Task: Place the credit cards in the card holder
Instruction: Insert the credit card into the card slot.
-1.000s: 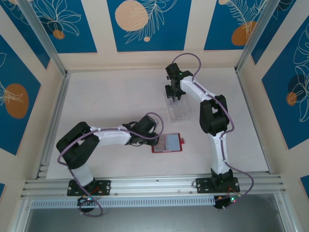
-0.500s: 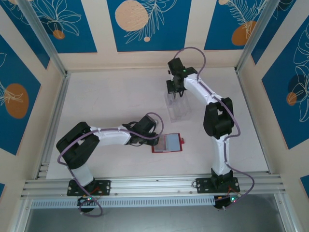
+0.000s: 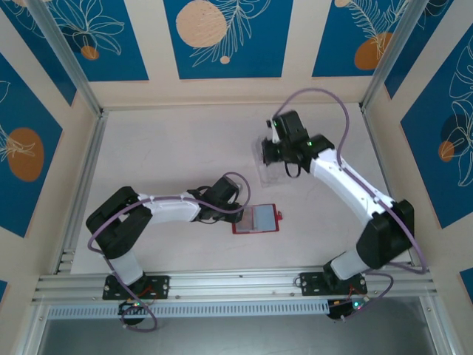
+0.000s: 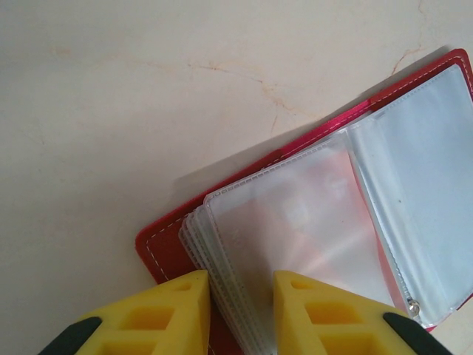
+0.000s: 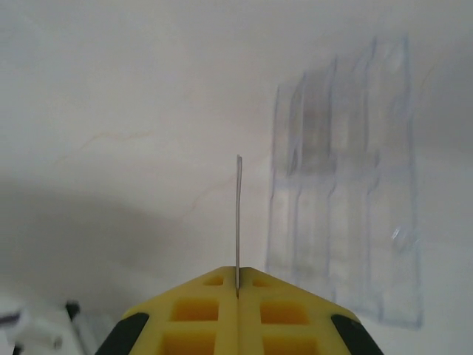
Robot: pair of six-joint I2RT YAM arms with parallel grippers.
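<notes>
The right arm has swung out. Its elbow (image 3: 384,237), which stood over the right part of the tabletop (image 3: 170,148) a second ago, now sits low by the right edge. The forearm (image 3: 344,181) now stretches in a long slant up and to the left. The right gripper (image 3: 272,151) pointed down at the tray's far end before; it has turned to face left above the tray (image 3: 267,171). It has drawn clear, with a thin card (image 5: 238,214) pinched edge-on. The cable (image 3: 318,92) has risen into a wider loop.
</notes>
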